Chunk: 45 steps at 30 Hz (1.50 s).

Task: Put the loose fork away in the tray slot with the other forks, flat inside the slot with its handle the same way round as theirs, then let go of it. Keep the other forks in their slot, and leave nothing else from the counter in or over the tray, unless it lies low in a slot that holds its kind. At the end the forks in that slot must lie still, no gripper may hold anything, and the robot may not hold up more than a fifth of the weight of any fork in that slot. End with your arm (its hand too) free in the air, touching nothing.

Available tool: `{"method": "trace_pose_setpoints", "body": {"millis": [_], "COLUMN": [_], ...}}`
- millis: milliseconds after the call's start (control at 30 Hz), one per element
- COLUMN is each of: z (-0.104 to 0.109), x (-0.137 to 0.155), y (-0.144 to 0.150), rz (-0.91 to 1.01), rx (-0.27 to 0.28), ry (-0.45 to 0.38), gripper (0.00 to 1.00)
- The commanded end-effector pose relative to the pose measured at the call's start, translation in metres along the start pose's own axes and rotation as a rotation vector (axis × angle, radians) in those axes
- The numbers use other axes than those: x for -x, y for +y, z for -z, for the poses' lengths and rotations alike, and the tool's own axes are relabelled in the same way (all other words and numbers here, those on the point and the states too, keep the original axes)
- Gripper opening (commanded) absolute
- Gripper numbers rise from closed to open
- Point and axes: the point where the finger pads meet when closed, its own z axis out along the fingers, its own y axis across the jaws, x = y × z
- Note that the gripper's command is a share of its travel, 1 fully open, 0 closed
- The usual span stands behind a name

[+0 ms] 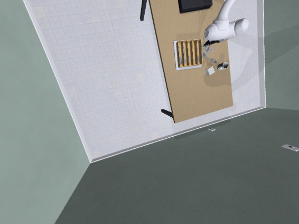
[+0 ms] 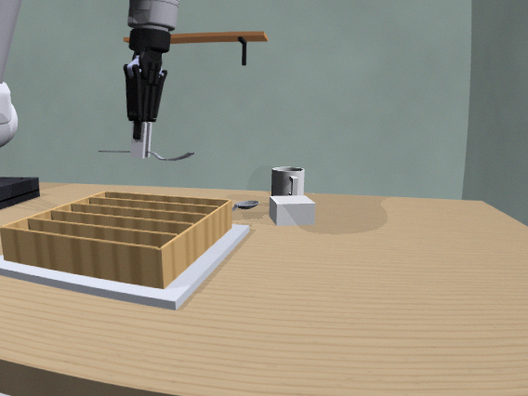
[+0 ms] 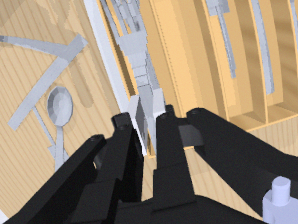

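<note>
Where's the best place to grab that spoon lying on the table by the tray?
Probably the thin handle, coming straight down from above. The spoon lies flat on the counter beside the tray, so its sides are too low to reach from the side. The handle is narrow and straight; the bowl is wide and rounded and would likely slip. First the end effector must put away the fork it holds.

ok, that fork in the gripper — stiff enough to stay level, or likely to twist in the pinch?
Probably stiff: in the exterior view the fork juts out both sides of the gripper without sagging. It looks thin and shiny, so it may be slippery and could pivot in the pinch. Likely light for its length.
</note>
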Motion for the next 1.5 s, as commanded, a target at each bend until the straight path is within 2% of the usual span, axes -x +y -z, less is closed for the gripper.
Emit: {"method": "trace_pose_setpoints", "body": {"millis": [0, 200, 667, 1167, 1467], "z": [-0.003, -0.008, -0.035, -0.077, -0.093], "x": [0.0, -0.001, -0.003, -0.008, -0.009], "y": [0.0, 0.0, 0.0, 0.0, 0.0], "rz": [0.0, 0.0, 0.0, 0.0, 0.0], "rx": [0.0, 0.0, 0.0, 0.0, 0.0], "ry": [0.0, 0.0, 0.0, 0.0, 0.0], "gripper": [0.03, 0.03, 0.03, 0.03, 0.03]}}
